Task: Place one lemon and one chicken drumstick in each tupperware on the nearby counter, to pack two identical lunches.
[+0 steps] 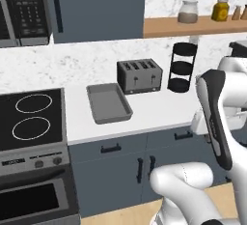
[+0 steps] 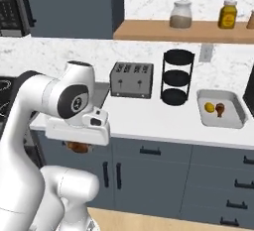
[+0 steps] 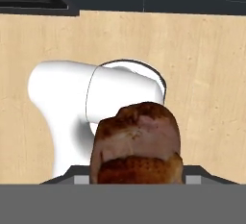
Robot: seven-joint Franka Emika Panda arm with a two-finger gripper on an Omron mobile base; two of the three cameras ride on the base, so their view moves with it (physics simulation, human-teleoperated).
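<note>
A reddish-brown chicken drumstick (image 3: 137, 141) sits in my gripper (image 3: 137, 176), which is shut on it and hangs over the wooden floor in front of the drawers. From the right base view the same drumstick (image 2: 78, 147) peeks out under the hand, below the edge of the counter (image 2: 149, 121). One grey tupperware (image 1: 108, 104) lies empty on the counter to the left of the toaster. A second tupperware (image 2: 233, 115) at the right holds a lemon (image 2: 209, 107) and another drumstick (image 2: 220, 109).
A grey toaster (image 1: 140, 76) and a black three-tier rack (image 1: 182, 67) stand at the back of the counter. The black stovetop (image 1: 31, 118) lies to the left. Jars stand on a wooden shelf (image 2: 198, 29) above. Drawer handles (image 1: 111, 148) face the arm.
</note>
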